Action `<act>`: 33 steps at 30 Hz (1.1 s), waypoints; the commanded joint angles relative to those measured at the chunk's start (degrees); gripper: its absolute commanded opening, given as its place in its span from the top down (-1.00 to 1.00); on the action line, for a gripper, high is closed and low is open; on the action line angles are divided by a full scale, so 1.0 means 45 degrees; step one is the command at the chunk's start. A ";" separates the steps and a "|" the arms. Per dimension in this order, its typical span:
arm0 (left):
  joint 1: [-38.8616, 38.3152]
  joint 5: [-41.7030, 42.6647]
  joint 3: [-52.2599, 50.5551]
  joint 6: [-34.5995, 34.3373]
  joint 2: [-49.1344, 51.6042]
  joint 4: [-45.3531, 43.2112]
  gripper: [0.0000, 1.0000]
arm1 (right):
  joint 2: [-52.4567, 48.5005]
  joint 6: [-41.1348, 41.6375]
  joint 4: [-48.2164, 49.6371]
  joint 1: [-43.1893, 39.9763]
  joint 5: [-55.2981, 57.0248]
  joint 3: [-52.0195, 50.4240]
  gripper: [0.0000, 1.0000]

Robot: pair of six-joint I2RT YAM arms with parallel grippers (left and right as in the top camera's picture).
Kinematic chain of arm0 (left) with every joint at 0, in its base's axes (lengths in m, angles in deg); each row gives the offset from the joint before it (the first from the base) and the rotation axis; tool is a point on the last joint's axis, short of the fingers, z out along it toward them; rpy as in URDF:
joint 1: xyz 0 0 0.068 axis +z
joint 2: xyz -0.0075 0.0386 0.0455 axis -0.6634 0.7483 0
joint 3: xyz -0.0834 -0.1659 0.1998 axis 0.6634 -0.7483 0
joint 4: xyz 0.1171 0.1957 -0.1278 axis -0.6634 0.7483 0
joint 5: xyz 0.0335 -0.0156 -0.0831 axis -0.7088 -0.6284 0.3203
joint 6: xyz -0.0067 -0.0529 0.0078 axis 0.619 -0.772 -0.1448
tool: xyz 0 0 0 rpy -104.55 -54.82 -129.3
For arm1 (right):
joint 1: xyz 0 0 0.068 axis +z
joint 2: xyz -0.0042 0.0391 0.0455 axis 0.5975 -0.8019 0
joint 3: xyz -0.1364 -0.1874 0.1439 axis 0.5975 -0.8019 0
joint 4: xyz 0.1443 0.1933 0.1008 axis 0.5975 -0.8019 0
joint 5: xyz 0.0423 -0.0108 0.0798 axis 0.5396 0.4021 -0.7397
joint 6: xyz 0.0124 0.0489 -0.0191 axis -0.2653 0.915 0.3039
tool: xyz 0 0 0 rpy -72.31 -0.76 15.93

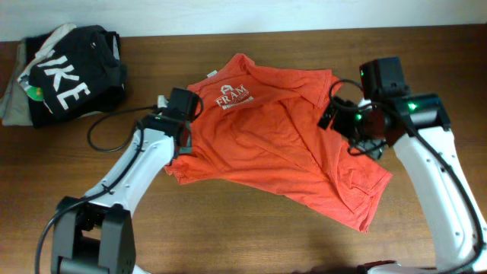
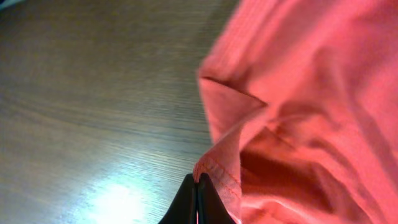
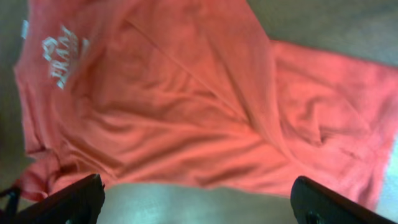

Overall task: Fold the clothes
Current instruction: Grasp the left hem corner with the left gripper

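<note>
The T-shirt [image 1: 266, 144] is red-orange all over, plain except for a small white printed logo [image 1: 233, 99] on the chest. The surface [image 1: 251, 243] is brown wood with a fine streaked grain. One garment [image 1: 76, 68] is black with big white letters; another garment [image 1: 9, 103] is grey-beige. The left arm [image 1: 137, 171] and right arm [image 1: 434, 183] are white with black joints. The left tool [image 2: 197, 183] and right tool [image 3: 198, 198] are black. Small green lights [image 1: 412, 106] glow on the right arm.

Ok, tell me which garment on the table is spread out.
The red-orange T-shirt in the middle; the black lettered garment and the grey-beige one lie bunched together at far left.
</note>
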 commanded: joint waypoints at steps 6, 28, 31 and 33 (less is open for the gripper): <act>0.1938 0.1127 0.0209 -0.1491 0.0073 0.0330 0.99 | 0.0413 0.1185 -0.1647 0.1307 0.0782 -0.1637 -0.98; 0.2118 0.1739 0.0185 -0.1486 0.0073 0.0335 0.99 | -0.2837 0.0461 0.4119 0.0597 0.2827 -0.5668 -0.98; 0.2118 0.1739 0.0185 -0.1486 0.0073 0.0330 0.98 | -0.3279 -0.0539 0.4211 0.0005 0.2540 -0.5668 -0.77; 0.2118 0.1739 0.0185 -0.1486 0.0073 0.0330 0.98 | -0.3351 -0.0573 0.4250 -0.0058 0.2555 -0.5668 -0.51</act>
